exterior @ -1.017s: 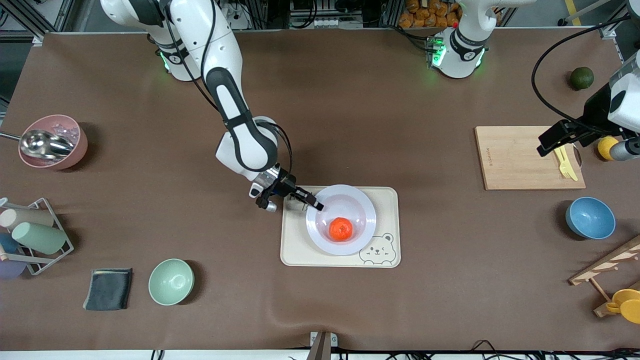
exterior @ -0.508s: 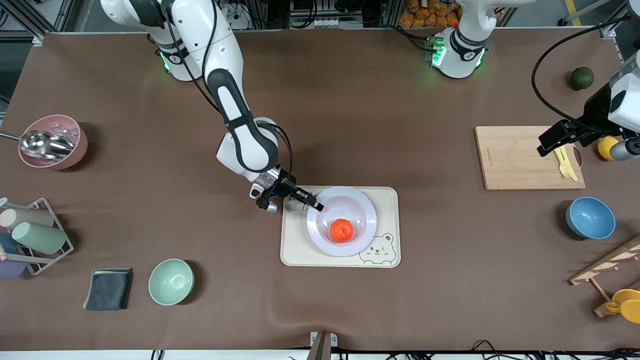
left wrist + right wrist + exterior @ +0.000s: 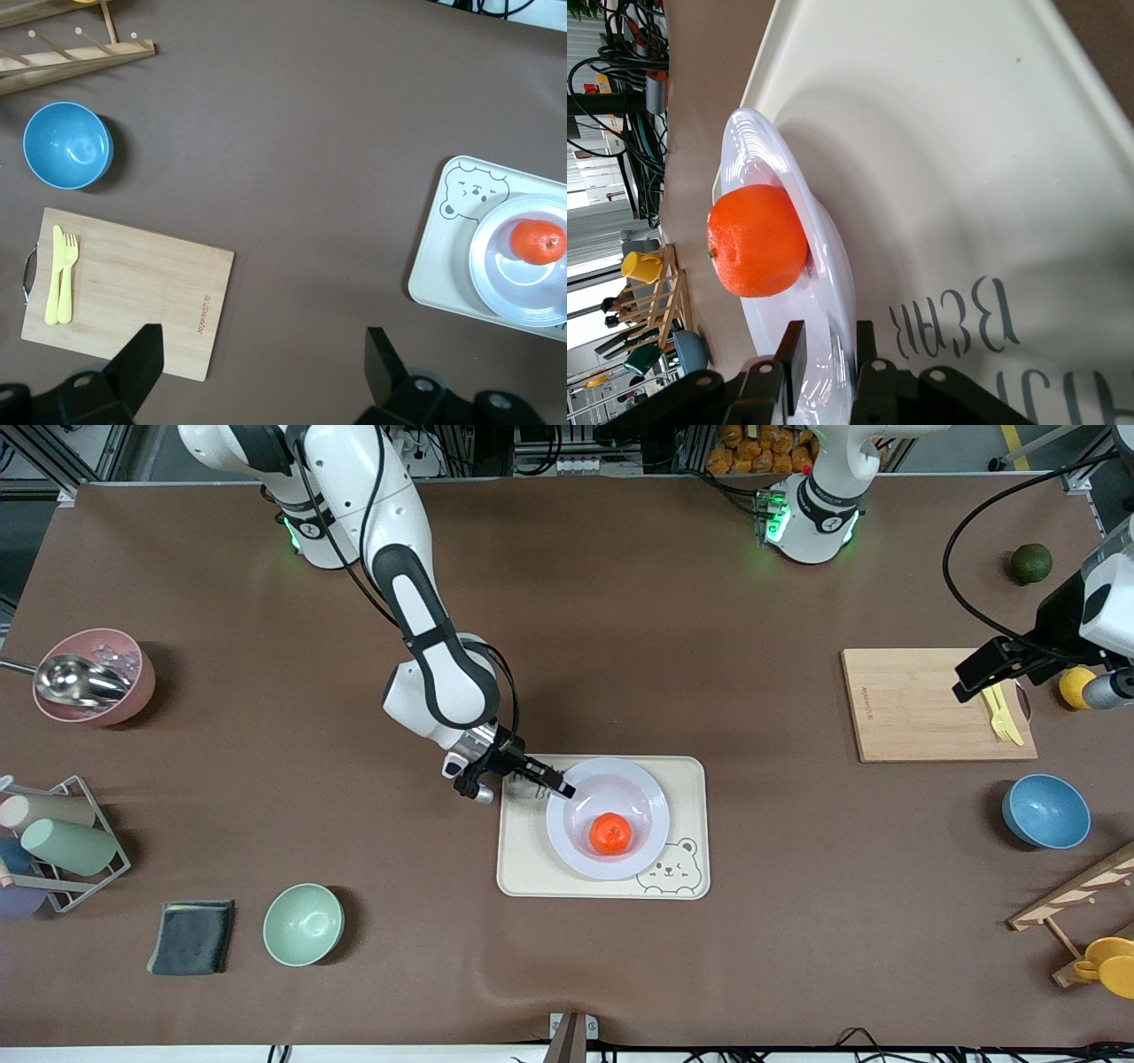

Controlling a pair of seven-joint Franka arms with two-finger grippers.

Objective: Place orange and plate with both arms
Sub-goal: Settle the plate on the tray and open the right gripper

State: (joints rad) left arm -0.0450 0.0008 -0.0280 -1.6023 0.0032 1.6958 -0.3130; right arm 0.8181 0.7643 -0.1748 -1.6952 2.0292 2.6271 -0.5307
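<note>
**Orange in plate, plate on bear tray, mid-tabletop**

Orange (image 3: 611,833) sits in the well of the plate (image 3: 567,828). Plate rests on the cream bear tray (image 3: 523,872) at the middle of the tabletop (image 3: 620,620).

Right claw (image 3: 556,786) at the plate's rim, on the side toward the right arm's end. Its fingers (image 3: 790,363) straddle the rim with a narrow gap; whether they still pinch it, cannot tell.

Left claw (image 3: 257,359) wide open, nothing in it, hanging over the cutting board (image 3: 912,704) toward the left arm's end; that arm waits. Yellow fork (image 3: 1001,713) lies on the board. Blue bowl (image 3: 1045,811) nearer the front camera than the board.
</note>
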